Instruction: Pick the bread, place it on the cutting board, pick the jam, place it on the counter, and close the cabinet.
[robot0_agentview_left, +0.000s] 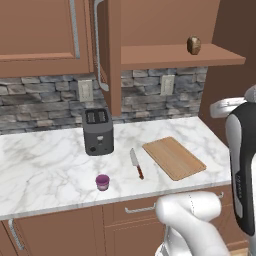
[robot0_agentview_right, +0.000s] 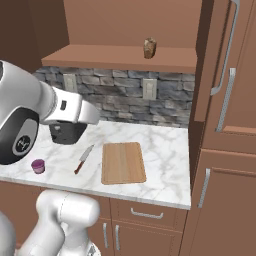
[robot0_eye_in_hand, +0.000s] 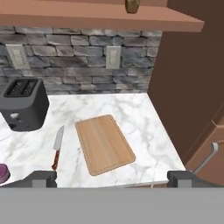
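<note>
The step in hand looks like the first one: fetching the bread (robot0_agentview_left: 194, 45), since it sits on the shelf (robot0_agentview_left: 165, 56) and the board (robot0_agentview_left: 174, 157) is bare. The gripper (robot0_eye_in_hand: 112, 179) is released, its tips spread wide at the bottom of the hand view, holding nothing and well short of the shelf.

To do it well, I would raise the hand until it is level with the shelf, well above the counter (robot0_agentview_left: 45, 170), then come in from the front with the jaws straddling the bread's narrower width. The open door (robot0_agentview_left: 102, 40) stands left of the shelf and a tall brown panel to its right, so a straight, centred approach seems safest. Close only once the tips are past the crust's widest part; a lumpy loaf could roll or slip from a shallow pinch. Lift clear of the shelf edge before swinging down to the board.

The bread is a small dark-brown lump with tan mottling, upright, alone toward the right end of the shelf, above and behind the board. The jam (robot0_agentview_left: 102, 182), a squat purple jar, stands on the counter near its front edge, left of the knife (robot0_agentview_left: 136, 163) and in front of the toaster (robot0_agentview_left: 97, 131).
</note>
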